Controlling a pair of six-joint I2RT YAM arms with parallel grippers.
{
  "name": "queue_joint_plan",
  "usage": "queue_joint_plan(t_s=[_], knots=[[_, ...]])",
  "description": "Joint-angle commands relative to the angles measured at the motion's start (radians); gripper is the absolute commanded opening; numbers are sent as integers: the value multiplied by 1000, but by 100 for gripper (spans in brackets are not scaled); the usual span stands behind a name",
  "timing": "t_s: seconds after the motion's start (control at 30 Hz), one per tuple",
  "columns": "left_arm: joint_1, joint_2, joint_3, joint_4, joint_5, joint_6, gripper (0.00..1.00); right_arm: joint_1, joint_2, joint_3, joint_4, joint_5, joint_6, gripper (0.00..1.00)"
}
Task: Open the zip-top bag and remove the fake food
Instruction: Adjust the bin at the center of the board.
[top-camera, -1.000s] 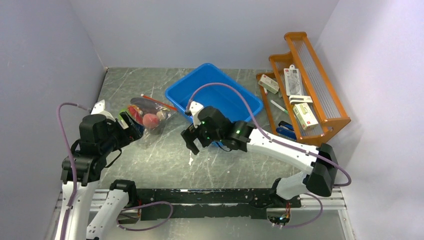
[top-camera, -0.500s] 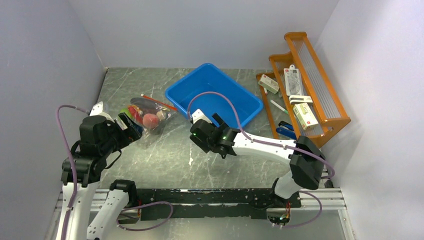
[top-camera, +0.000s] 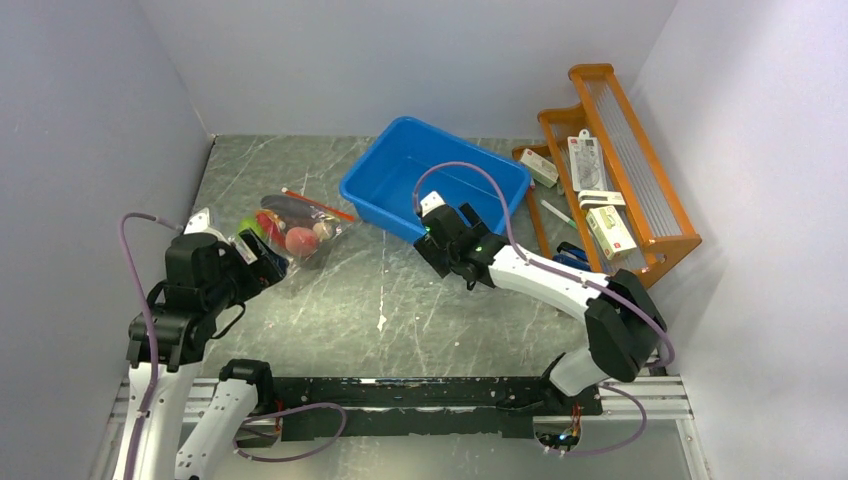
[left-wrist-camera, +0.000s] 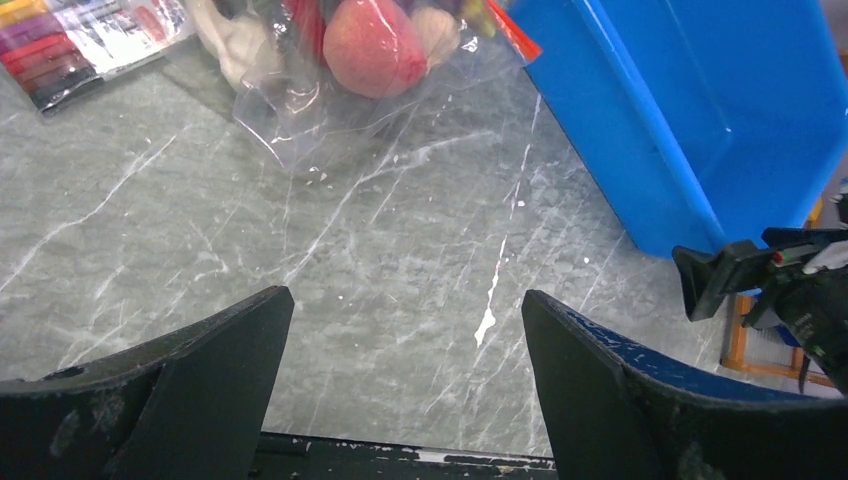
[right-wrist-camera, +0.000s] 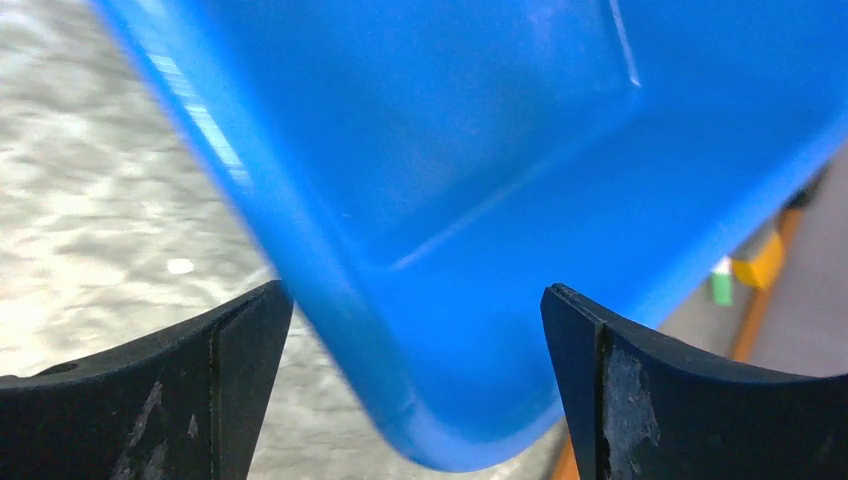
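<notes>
The zip-top bag lies flat at the table's left, its red-orange strip toward the back. Through the clear plastic I see the fake food: a pink-red peach, a green ball and a beige bulb. In the left wrist view the bag and the peach sit at the top edge. My left gripper stands open just near of the bag, with only bare table between its fingers. My right gripper is open, its jaws straddling the blue bin's near corner.
The blue bin sits at the back centre, turned at an angle. A wooden rack with small boxes stands at the right. A pack of coloured markers lies left of the bag.
My right arm swung from the table's middle back and right to the bin's near corner. The bin has shifted toward the back and turned. The left arm has barely moved.
</notes>
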Motion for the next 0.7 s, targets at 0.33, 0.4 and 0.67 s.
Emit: queue_joint_plan(t_s=[0.33,0.4,0.67], knots=[[12,10,-51,15,37,0,98,8,-195,-95,-96,-586,255,89],[12,14,-60,27,50,-3,98,8,-239,-122,-92,-685,278,87],[12,38,-134,121,128,1,98,26,-278,-174,-73,-907,371,83]])
